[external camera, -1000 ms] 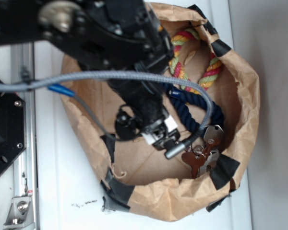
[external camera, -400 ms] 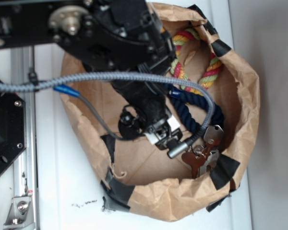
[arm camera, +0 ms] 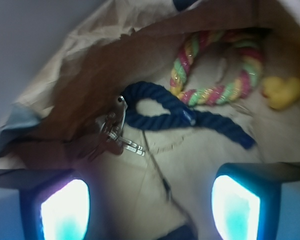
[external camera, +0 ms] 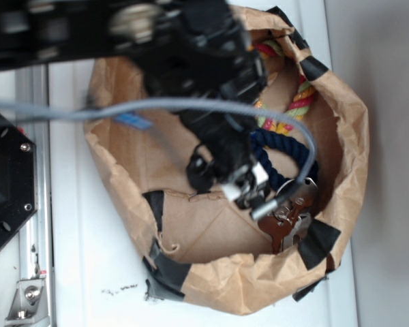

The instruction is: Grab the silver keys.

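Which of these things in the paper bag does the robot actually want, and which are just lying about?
Wanted:
- silver keys
- pincer, open, not yet holding anything

Lying about:
- dark blue rope
- multicoloured rope ring
- small yellow toy
- paper bag

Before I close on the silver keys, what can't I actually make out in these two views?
- Exterior: the gripper is motion-blurred, its opening unreadable.
- Exterior: the silver keys are partly covered by its tip; contact unclear.
- Wrist: the keys are blurred against the paper bag wall.
- Wrist: the fingers are cut off by the bottom edge.

White tabletop (external camera: 88,272), grey wall (external camera: 388,136) alongside
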Robot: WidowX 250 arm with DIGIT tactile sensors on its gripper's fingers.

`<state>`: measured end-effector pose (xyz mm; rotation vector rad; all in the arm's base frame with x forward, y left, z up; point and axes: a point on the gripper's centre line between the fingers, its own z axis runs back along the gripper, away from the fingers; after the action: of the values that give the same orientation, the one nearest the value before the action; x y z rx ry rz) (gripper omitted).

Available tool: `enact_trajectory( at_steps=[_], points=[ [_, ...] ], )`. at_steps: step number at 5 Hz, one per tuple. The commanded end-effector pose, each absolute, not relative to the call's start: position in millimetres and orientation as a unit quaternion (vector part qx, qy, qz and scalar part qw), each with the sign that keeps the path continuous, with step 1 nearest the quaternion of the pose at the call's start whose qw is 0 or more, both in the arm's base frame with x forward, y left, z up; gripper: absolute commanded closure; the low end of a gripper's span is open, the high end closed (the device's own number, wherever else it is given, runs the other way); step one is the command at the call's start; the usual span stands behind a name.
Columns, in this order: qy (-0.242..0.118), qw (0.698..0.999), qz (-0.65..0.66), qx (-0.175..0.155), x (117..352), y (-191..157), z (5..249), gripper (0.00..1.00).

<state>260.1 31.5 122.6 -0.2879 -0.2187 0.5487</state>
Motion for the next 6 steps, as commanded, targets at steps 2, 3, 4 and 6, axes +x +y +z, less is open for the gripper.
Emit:
enact_trajectory(
  at_steps=[2, 3, 4, 6],
  points=[
    [-0.195, 0.950, 0.205, -0.135, 266.5, 53.0, 79.7, 0.00],
    [-0.204, 0.948, 0.212, -0.125, 278.0, 41.1, 73.9, 0.00],
    [-0.203, 0.947, 0.214, -0.126, 286.2, 31.5, 71.1, 0.00],
    [-0.195, 0.950, 0.191, -0.152, 295.4, 2.1, 58.6, 0.00]
  ],
)
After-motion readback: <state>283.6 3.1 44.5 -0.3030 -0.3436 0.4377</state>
